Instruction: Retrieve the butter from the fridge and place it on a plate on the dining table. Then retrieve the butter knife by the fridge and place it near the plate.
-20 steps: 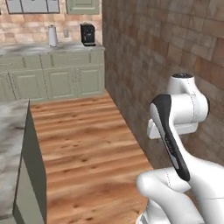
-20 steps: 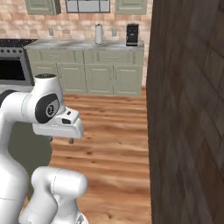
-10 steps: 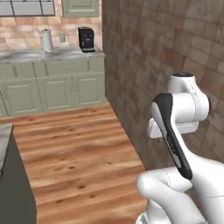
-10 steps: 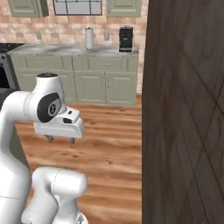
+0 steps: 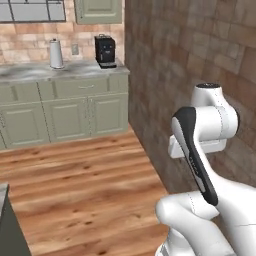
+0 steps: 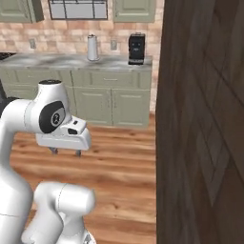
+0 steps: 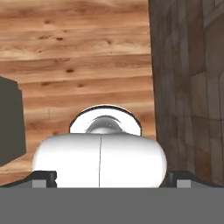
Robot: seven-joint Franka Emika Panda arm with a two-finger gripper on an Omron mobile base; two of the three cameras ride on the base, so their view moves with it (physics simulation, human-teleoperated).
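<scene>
Zero task items in hand: the gripper [image 6: 66, 152] hangs folded in close to the robot's body, jaws spread about as wide as they go, nothing between them. Fingertips [image 7: 43, 177] sit far apart over bare wood floor [image 5: 90, 185]. Where the butter, fridge and plate are I can't tell from here.

Ahead is the wall counter [image 5: 30, 75] with a black coffee machine [image 5: 105, 50] and a white canister [image 5: 56, 54]. That's not the dining table.

Main risk: the brick wall [image 5: 190, 60] is right beside the arm on its right. If the base turns or drives tight, the elbow or hand could scrape it.

Second risk: a dark block [image 5: 6, 225] sits low on the left, maybe the island's base, can't confirm. A wide swing that way could clip it.

Third risk: the robot heads for the wall counter and treats it as the goal. The fetch looks not yet started, so any wrong heading costs time.
</scene>
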